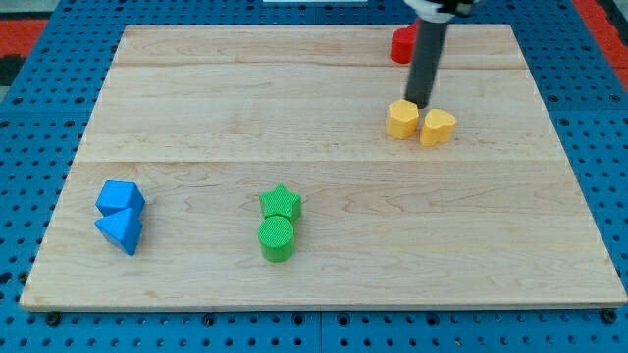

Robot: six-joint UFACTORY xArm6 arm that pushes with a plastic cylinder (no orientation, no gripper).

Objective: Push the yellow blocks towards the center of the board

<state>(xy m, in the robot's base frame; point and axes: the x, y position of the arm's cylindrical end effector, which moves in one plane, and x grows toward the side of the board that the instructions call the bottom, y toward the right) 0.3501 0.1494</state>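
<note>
A pale wooden board [324,167] lies on my bench, a blue pegboard [29,176] that shows on every side. This arm carries no claw, so there is no claw opening to report; it ends in a dark rod [427,59] coming down from the view's top. My tip [419,103] rests on the board just at 12 o'clock of the yellow pair, over the seam between them and about touching their upper edges.

The yellow hexagon [401,119] and yellow heart [438,126] sit side by side, touching or nearly so, at about 2 o'clock from the board's centre. A red block [401,45], partly hidden behind the rod, is at 12 o'clock of the tip near the board's top edge; its shape I cannot make out.

At 6 o'clock from centre, a green star [281,203] touches a green cylinder [278,238] just below it. At 8 o'clock, well apart, a blue block [120,197] touches a blue triangle [121,230].
</note>
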